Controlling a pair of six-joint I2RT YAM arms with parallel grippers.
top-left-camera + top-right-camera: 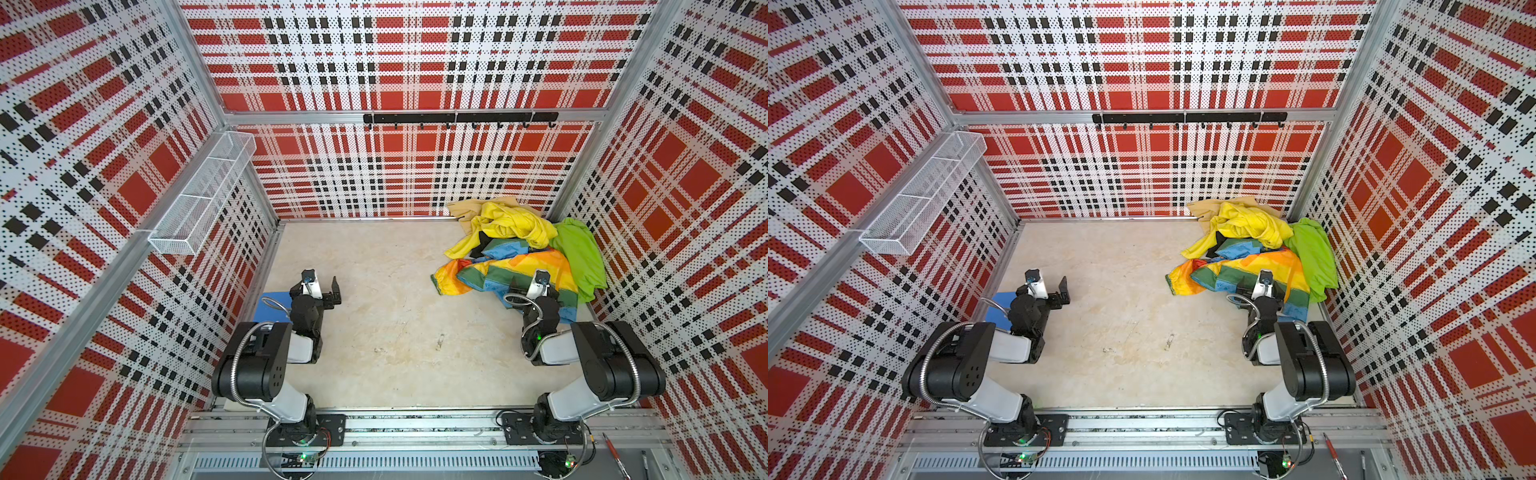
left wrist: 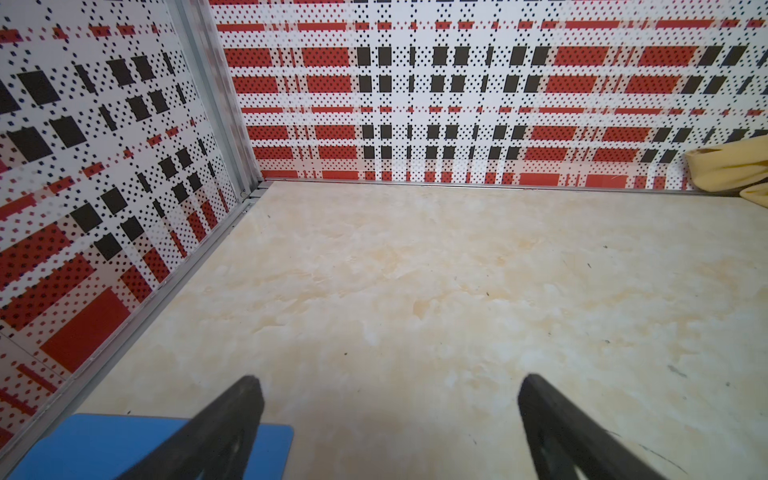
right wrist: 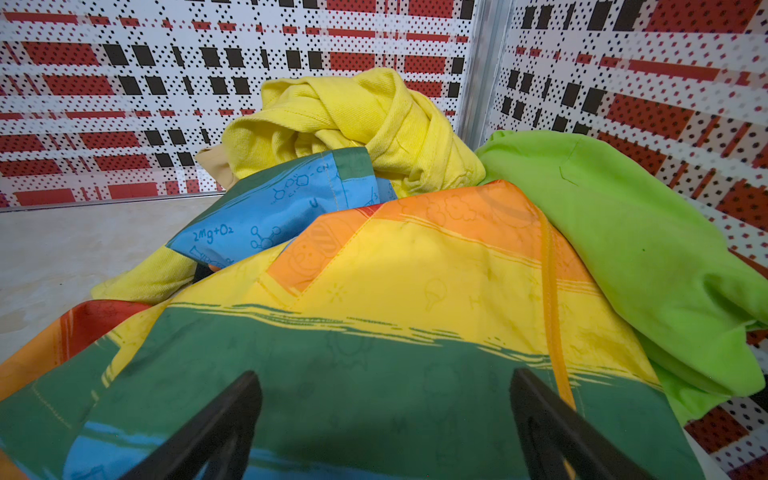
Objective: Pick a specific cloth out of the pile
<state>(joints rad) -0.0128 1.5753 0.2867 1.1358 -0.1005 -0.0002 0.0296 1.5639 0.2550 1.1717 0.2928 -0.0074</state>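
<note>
Both arms sit low at the near edge of the table (image 1: 374, 316), with the search for the cloth judged not yet begun: the left gripper (image 2: 390, 384) hovers over bare surface beside a blue pad (image 2: 104, 444), jaws spread wide and holding nothing, while the right gripper (image 3: 384, 378), jaws equally wide and empty, hangs just above the near hem of the rainbow patchwork cloth (image 3: 374, 291). Beyond it rises the pile (image 1: 528, 257) in the far right corner, the lime-green cloth (image 3: 623, 216) draped along the side wall, the yellow cloth (image 3: 353, 120) bunched on top and a tan cloth (image 2: 731, 166) against the back wall. The black cloth (image 1: 483, 244) shows only as a small dark patch on the pile's left flank, tucked between yellow and patchwork. The next move likely calls for the right arm to reach past the patchwork, or lift it aside, and pinch only that dark fold
</note>
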